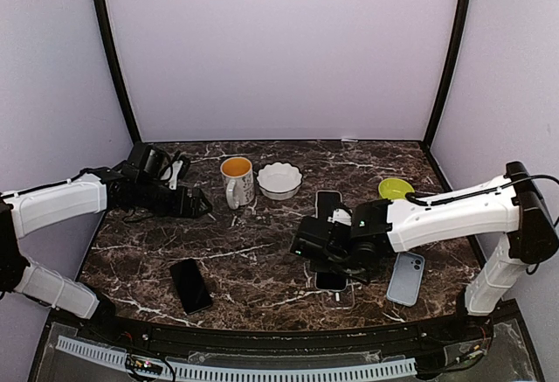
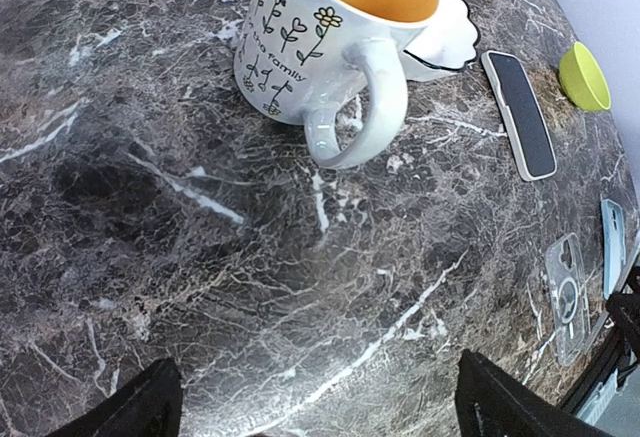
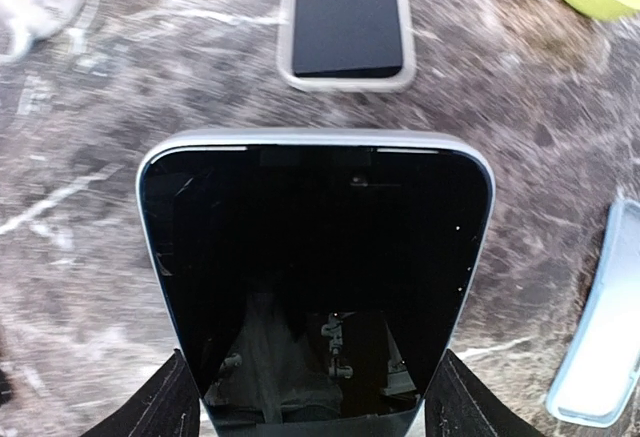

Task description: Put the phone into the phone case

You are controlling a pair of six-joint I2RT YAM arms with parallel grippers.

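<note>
**Right gripper (image 3: 310, 412) and phone (image 3: 315, 257).** The phone is a stiff, thin slab, probably fairly dense. Its slick glass face would likely crack if dropped, so the safest hold is across the two long edges rather than on the screen. Here the fingers (image 3: 165, 402) pinch those edges near one short end. The screen faces up and the far end juts out over the table (image 3: 80, 207). An empty clear case (image 2: 565, 295) lies near. **Left gripper (image 2: 320, 417).** Its fingers are spread wide and hold nothing, close to the mug (image 2: 330, 37).

phone (image 1: 189, 285) (image 3: 345, 17) (image 3: 315, 257): 3 | phone case (image 1: 406, 278) (image 2: 565, 297) (image 3: 345, 84): 3 | mug (image 1: 237, 179): 1 | bowl (image 1: 279, 181) (image 1: 396, 188): 2 | arm (image 1: 61, 203) (image 1: 454, 216): 2
</note>
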